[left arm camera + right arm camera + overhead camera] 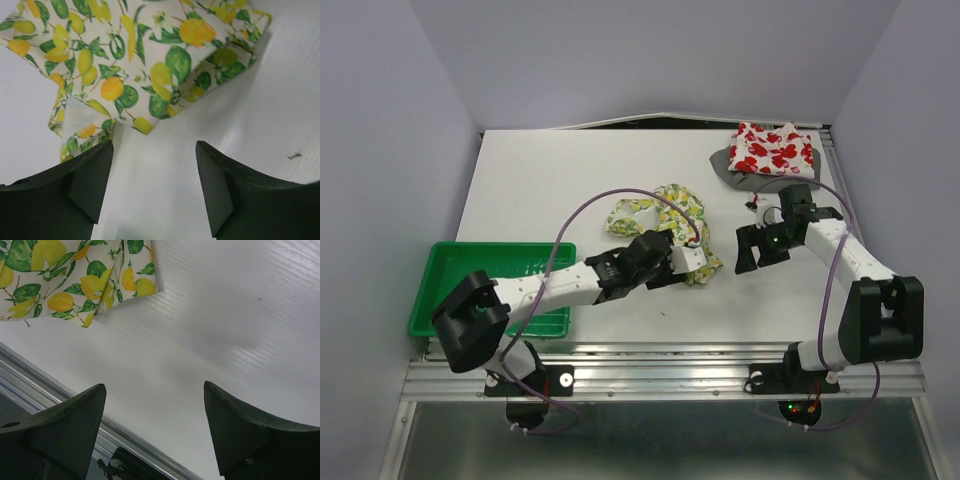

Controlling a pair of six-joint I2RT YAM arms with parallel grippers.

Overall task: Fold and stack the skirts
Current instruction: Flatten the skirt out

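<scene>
White arm links [555, 287], black joint housings [470, 322], purple cables [620, 193]; dark wedge-shaped fingers [70, 195].

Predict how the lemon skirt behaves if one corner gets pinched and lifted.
Probably floppy: the lemon skirt lies in creased, overlapping layers, so it would likely drape and unfold. Likely light: it looks like thin cloth, with edges lying flat on the table. Pushed, those loose folds would probably bunch rather than slide together.

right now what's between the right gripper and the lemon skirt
Only bare white table: the right wrist view shows a clear stretch from the open right gripper up to the lemon skirt.
</scene>
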